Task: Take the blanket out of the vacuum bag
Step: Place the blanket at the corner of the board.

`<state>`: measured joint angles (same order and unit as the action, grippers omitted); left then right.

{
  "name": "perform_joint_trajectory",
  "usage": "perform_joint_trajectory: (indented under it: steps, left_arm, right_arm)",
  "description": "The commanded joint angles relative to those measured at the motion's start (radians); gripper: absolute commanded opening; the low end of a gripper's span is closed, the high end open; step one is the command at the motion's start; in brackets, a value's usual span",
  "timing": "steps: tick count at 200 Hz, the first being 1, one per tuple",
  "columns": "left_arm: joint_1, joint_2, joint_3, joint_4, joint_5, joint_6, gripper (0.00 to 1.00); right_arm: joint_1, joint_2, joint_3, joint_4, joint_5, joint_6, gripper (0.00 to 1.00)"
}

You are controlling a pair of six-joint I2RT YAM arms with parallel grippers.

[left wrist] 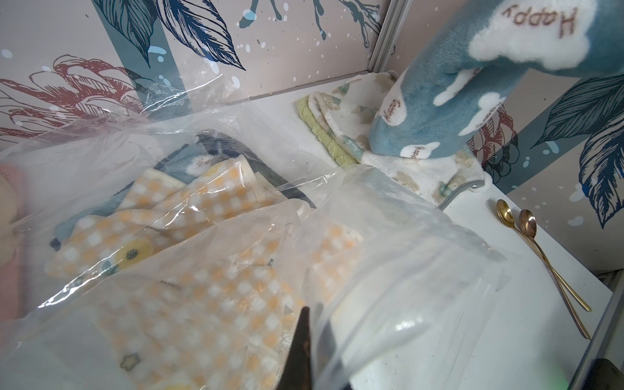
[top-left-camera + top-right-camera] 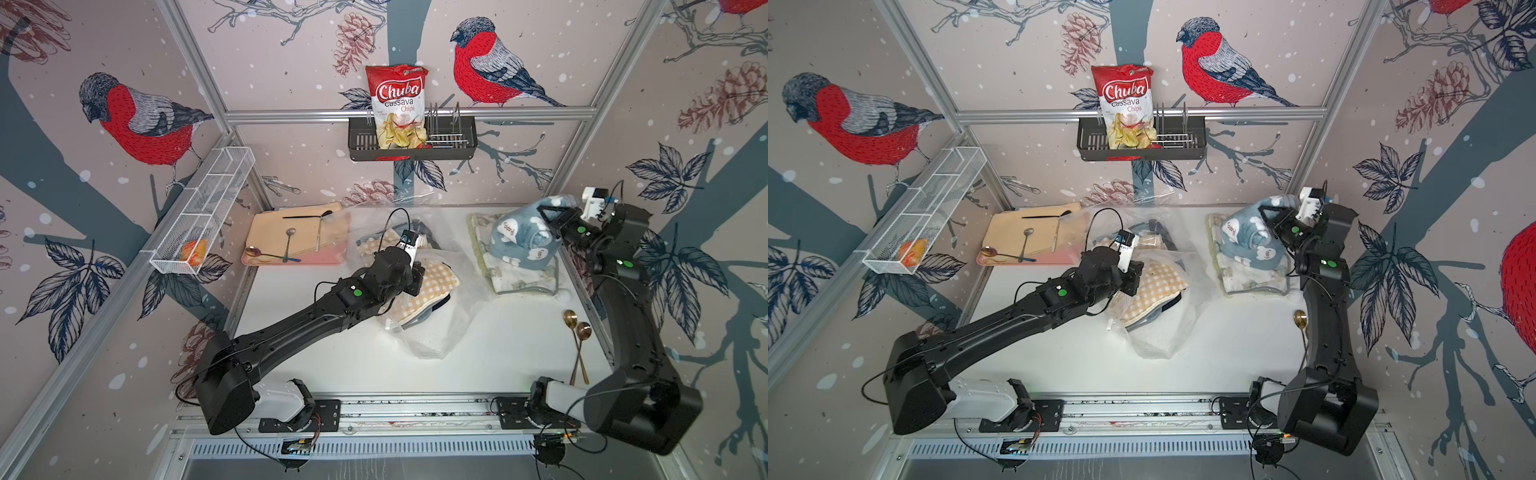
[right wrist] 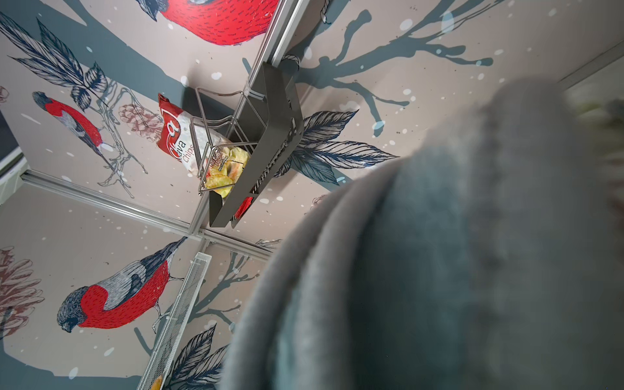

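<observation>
My right gripper (image 2: 548, 218) is clenched on the upper fold of the blue fleece blanket with white cloud patches (image 2: 519, 237). My right wrist view shows that fleece on its right side, blurred and very close. The blanket is clear of the large crinkly transparent plastic vacuum bag (image 2: 438, 336) and hangs from my jaws at the far right of the white table (image 2: 353, 353). Its long axis runs steeply down and a little toward the middle of the table. Its lower end touches the cream folded cloth with a green edge (image 2: 519, 280) that lies flat beneath it. My left gripper (image 1: 312, 347) is shut, and as far as my left wrist view shows it pinches a fold of the bag's film, which wraps right over the dark finger there. The bag sprawls between my two arms, nearer the left one, with its length running from the far side toward the near edge. A yellow checked cloth (image 2: 436, 278) and some darker fabric lie inside it. I cannot tell which end is the mouth. I judge the removal itself done, so what remains turns on what sits straight below my right jaws. The landing spot is the cream cloth directly under the hanging blanket, well apart from the bag and from the two gold spoons (image 2: 577, 332) nearer my right base. Lowering and letting go there should leave the blanket beside the bag and not on it.
</observation>
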<state>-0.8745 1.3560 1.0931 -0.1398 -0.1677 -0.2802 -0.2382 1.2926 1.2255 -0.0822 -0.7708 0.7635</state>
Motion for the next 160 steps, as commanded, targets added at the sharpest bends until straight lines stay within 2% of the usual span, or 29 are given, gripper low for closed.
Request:
perform_joint_trajectory:
  steps: [1, 20, 32, 42, 55, 64, 77, 93, 103, 118, 160]
  left_arm:
    - [0.006, -0.001, 0.007, 0.036, 0.005, 0.019, 0.0]
    - [0.015, 0.0, 0.003, 0.042, 0.019, 0.018, 0.0]
    - [0.022, 0.0, -0.002, 0.049, 0.035, 0.017, 0.0]
    - [0.027, 0.002, -0.002, 0.052, 0.051, 0.013, 0.0]
    - [0.031, 0.0, -0.001, 0.054, 0.063, 0.012, 0.0]
    - [0.032, -0.002, -0.001, 0.055, 0.063, 0.011, 0.0]
    - [0.032, -0.003, -0.005, 0.059, 0.064, 0.007, 0.0]
    - [0.032, -0.002, -0.006, 0.06, 0.069, 0.008, 0.0]
    - [0.032, 0.002, -0.003, 0.059, 0.07, 0.007, 0.0]
    - [0.032, 0.007, -0.003, 0.057, 0.078, 0.005, 0.0]
    - [0.032, -0.004, -0.002, 0.056, 0.085, 0.004, 0.0]
  right_arm:
    - [0.054, 0.096, 0.154, 0.005, 0.135, -0.079, 0.0]
    - [0.077, 0.174, 0.303, 0.007, 0.165, -0.113, 0.0]
    - [0.101, 0.187, 0.339, -0.012, 0.239, -0.18, 0.0]
    - [0.117, 0.18, 0.294, 0.003, 0.266, -0.254, 0.0]
    - [0.111, 0.162, 0.14, 0.087, 0.275, -0.288, 0.0]
    - [0.082, 0.17, 0.014, 0.132, 0.261, -0.239, 0.0]
    - [0.002, 0.194, -0.145, 0.197, 0.16, -0.135, 0.0]
    - [-0.081, 0.138, -0.436, 0.484, 0.132, 0.069, 0.0]
    - [-0.124, 0.109, -0.549, 0.602, 0.13, 0.158, 0.0]
    - [-0.152, 0.083, -0.58, 0.596, 0.152, 0.179, 0.0]
    - [-0.159, 0.103, -0.495, 0.511, 0.15, 0.208, 0.0]
